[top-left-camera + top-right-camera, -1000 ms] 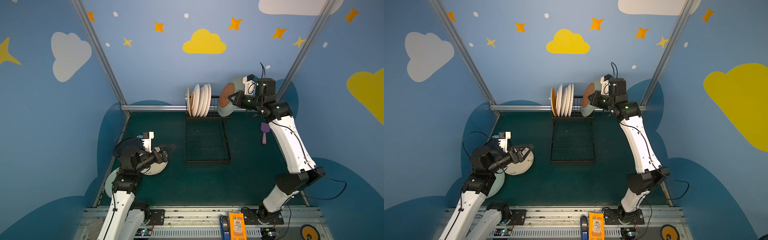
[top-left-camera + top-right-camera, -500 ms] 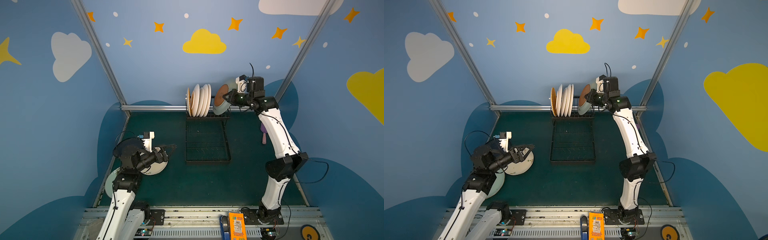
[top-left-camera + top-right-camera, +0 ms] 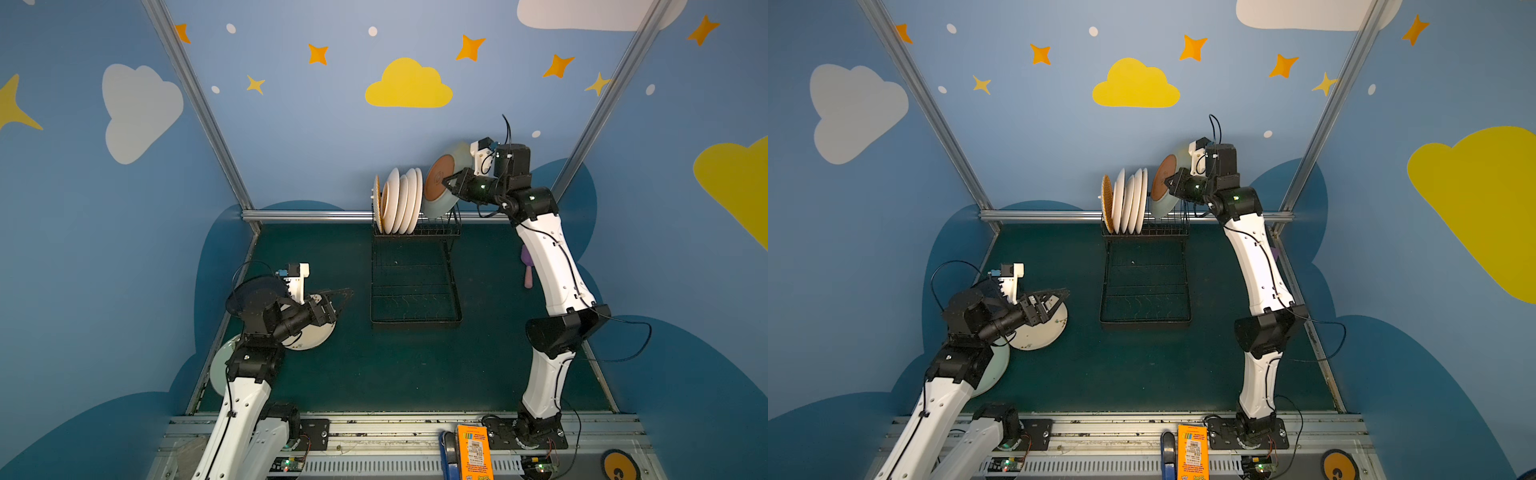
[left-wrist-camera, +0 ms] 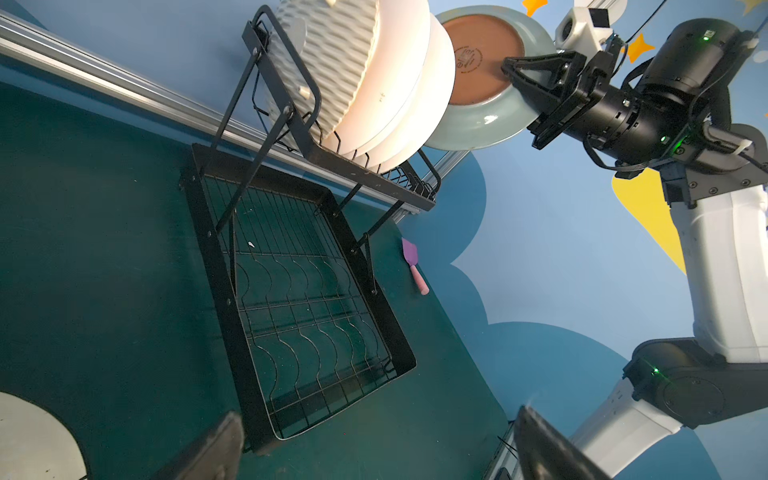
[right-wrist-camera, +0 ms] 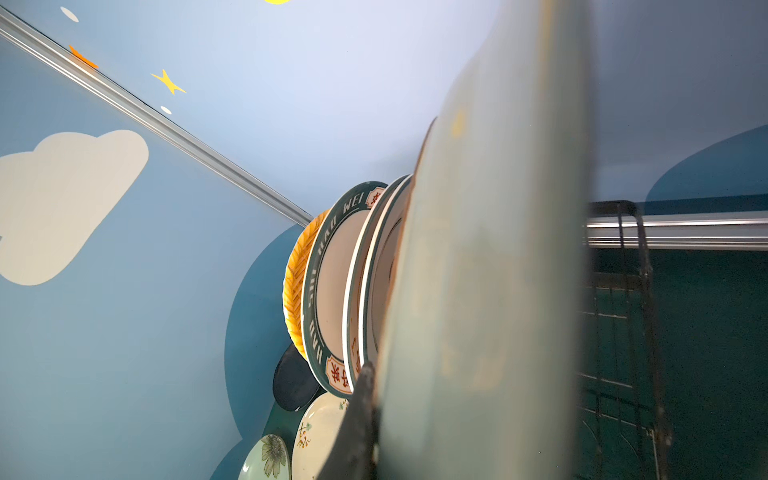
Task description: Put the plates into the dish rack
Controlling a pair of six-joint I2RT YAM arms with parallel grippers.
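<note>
Racked plates [image 3: 400,200] just beside grey-green plate [image 3: 439,185]; spatula [image 4: 412,262] apart.

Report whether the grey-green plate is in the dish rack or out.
Out, held: the right pincer grips the grey-green plate tilted above the dish rack, over its free slots.

Dish rack [image 4: 214,266]: matt metal wire. Grey-green plate [image 4: 486,120]: glossy glaze, matt brown underside. Tabletop [image 3: 374,374] prob. cloth.

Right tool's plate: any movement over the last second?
Yes. In both top views the grey-green plate has shifted left, closing the gap to the racked plates.
</note>
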